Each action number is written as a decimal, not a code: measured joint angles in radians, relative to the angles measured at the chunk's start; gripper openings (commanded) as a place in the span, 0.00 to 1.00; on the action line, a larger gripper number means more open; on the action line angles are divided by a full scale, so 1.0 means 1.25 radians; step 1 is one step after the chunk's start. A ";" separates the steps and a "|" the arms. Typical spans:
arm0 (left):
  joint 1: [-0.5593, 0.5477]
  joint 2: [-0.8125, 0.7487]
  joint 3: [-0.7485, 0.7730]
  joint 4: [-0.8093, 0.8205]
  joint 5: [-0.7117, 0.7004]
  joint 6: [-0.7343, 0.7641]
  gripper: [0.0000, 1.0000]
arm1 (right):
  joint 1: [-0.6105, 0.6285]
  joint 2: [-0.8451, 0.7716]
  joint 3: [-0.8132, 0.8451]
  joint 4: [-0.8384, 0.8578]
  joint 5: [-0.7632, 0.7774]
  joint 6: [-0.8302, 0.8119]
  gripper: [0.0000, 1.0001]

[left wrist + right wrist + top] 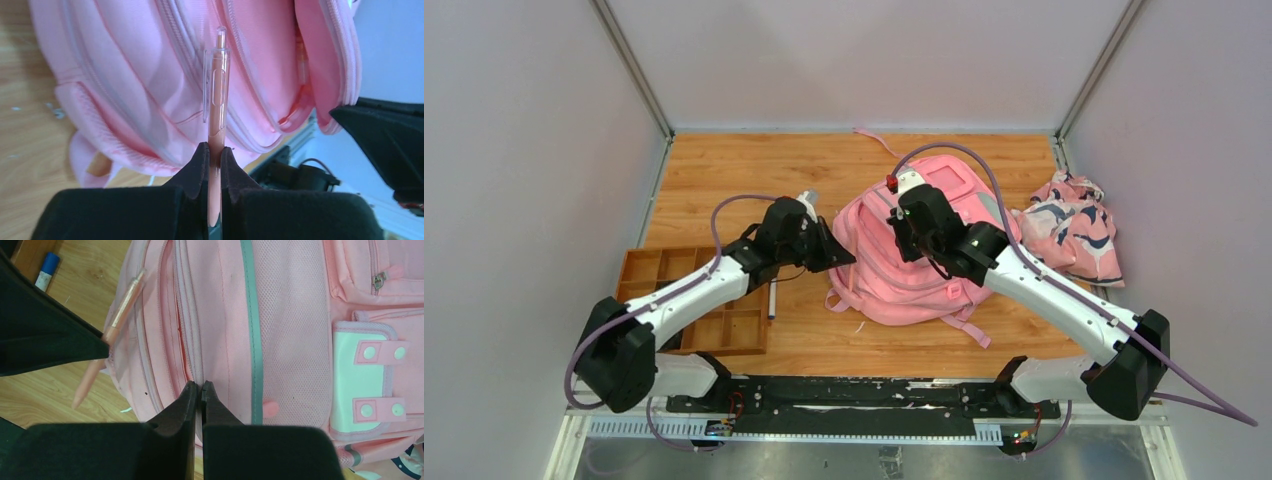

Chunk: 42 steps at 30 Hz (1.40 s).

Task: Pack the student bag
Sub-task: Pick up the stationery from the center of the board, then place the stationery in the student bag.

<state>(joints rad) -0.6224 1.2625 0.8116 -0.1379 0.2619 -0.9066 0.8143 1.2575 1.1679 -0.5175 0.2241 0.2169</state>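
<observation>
Where the student bag (894, 280) lies: flat on the wooden surface (724, 170), front pockets up, directly under the right claw and just ahead of the left claw's tips.
Right claw (201, 386): narrow, its fingers pressed together on a fold of the bag's pink fabric beside a zip line.
Bag opening: a compartment gapes just left of the right claw's tips in its wrist view.
Teal-green trim (252, 315): a stripe running away from the right claw, just right of its tips.
Patch (360, 375): pale mint-green square with two pink snap tabs, well to the right of the right claw.
Left claw (216, 152): closed on a pen (218, 100), gripping the lower barrel.
Pen: pink-orange with a clear clip, standing straight out beyond the left claw's tips, its end over the bag's side; contact cannot be told.
Cloth (1074, 225): pink with a navy-white pattern, crumpled, on the right claw's outer side, just beside the bag.
Tray (694, 300): brown, with compartments, behind the left claw and partly under that arm.
White pen (771, 300) with a blue cap: on the surface just beside the tray, near the left claw.
</observation>
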 measured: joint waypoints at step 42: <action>-0.094 0.018 0.032 0.073 -0.043 -0.112 0.42 | 0.000 -0.016 0.000 -0.011 0.006 0.009 0.00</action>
<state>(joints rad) -0.7399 1.2850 0.8520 -0.0471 0.2085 -1.0462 0.8143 1.2369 1.1679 -0.5312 0.2314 0.2283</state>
